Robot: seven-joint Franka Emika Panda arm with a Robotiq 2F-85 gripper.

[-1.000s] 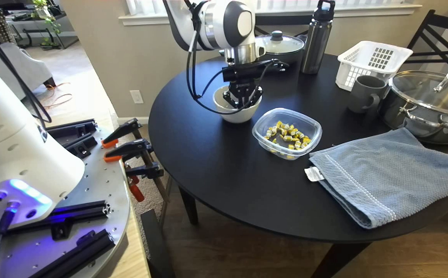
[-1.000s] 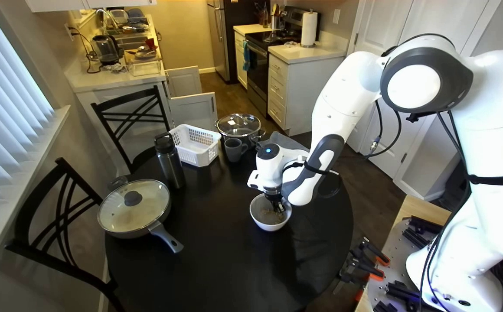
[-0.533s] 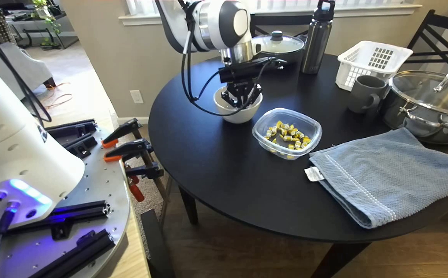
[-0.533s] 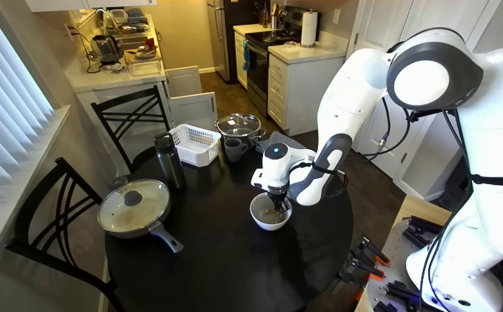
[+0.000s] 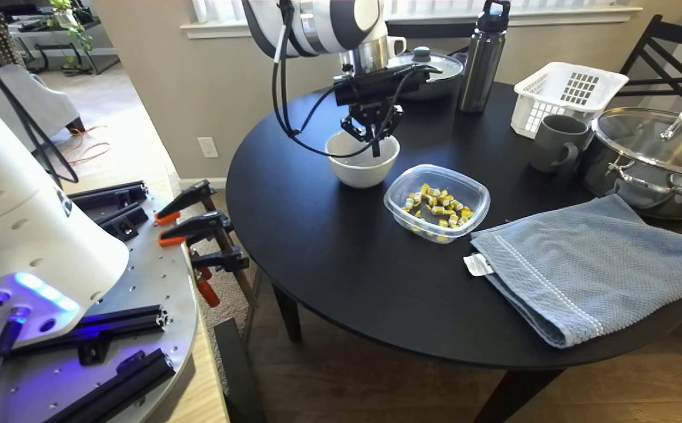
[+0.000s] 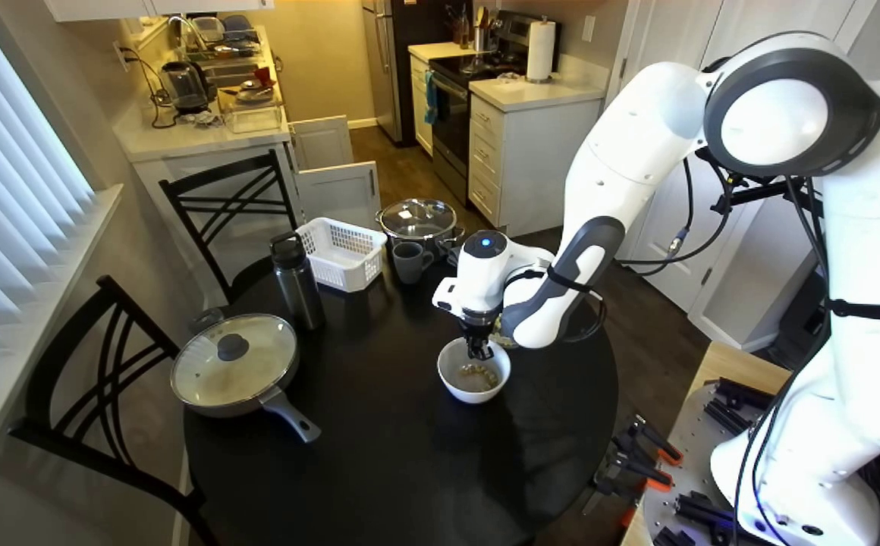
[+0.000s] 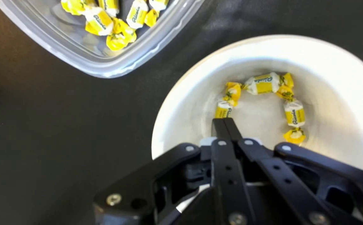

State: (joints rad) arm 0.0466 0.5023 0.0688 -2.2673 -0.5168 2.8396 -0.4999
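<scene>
Table (image 5: 329,258): round, dark work surface.
Clear container (image 7: 103,70): standing on the table.
White bowl (image 7: 181,106): near the container, not touching it.
Gripper (image 7: 225,120): over the bowl; fingers pressed together, nothing between them. Confirm the tips clear the bowl before any sideways travel.
Candies (image 7: 264,83): at least three in the bowl, more in the container. Wrapped middles should grip better than twisted ends.

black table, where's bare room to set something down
The black table is bare between the white bowl, clear tub, blue towel and the table's near edge in an exterior view, and between bowl and lidded pan. It is crowded where the basket, gray mug and steel pot stand close together; the claw blocks the space above the bowl.
</scene>
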